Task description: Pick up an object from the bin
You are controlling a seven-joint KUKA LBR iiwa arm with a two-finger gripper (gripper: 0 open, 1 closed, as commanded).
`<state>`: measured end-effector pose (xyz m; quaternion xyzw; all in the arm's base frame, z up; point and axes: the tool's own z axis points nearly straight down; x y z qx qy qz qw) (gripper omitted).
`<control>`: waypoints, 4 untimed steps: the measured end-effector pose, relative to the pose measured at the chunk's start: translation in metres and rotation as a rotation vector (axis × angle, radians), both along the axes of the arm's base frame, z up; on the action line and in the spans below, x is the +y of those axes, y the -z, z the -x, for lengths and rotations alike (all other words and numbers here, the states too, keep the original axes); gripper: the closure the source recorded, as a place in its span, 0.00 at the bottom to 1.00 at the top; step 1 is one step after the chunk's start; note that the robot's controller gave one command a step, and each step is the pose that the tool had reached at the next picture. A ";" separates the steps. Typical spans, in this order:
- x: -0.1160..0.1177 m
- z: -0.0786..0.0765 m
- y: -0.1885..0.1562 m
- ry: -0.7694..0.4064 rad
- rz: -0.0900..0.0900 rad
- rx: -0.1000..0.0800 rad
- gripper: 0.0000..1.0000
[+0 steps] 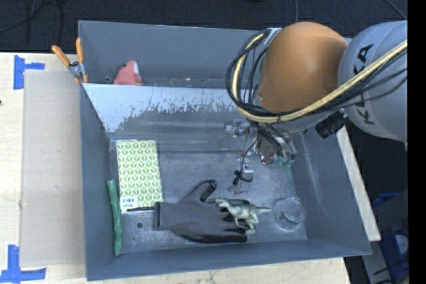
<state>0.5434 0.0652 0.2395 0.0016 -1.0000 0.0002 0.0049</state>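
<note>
Nearest thing: a small pale green plastic toy dinosaur (241,211) stands in the near right part of the bin floor, with its tail pointing right. It rests against the right edge of the glove.

Under it: a flat black fabric glove (193,221) lies along the near wall, its cuff to the left. A dark loop rises from its far edge, just left of the dinosaur.

Gripper: the gripper (243,176) hangs over bare floor just on the far side of the dinosaur and of the glove's loop. It is near both and apart from both.

Gripper state: whether it is spread or closed cannot be told from this angle.

Right neighbour: a small round clear plastic cup (289,212) sits just right of the dinosaur's tail, close to the right wall.

Left side: a flat rectangular box with a green and white leaf pattern (138,173) lies on the floor, well apart from the gripper. A thin green stick (114,217) runs along the left wall beside it.

Far side: a pink, soft-looking object (128,74) shows above the far left edge of the sloping wall.

Container: the grey metal bin (200,113) has a scuffed sloping far wall.

Arm: the rounded orange cover (299,66) and a bundle of black and yellow cables (241,76) hang over the far right of the bin.
</note>
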 end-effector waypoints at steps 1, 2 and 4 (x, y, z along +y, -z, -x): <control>0.000 -0.001 -0.005 0.002 -0.001 -0.009 0.00; -0.039 0.044 0.050 -0.098 -0.001 -0.004 0.00; -0.025 0.069 0.098 -0.061 -0.001 -0.002 0.00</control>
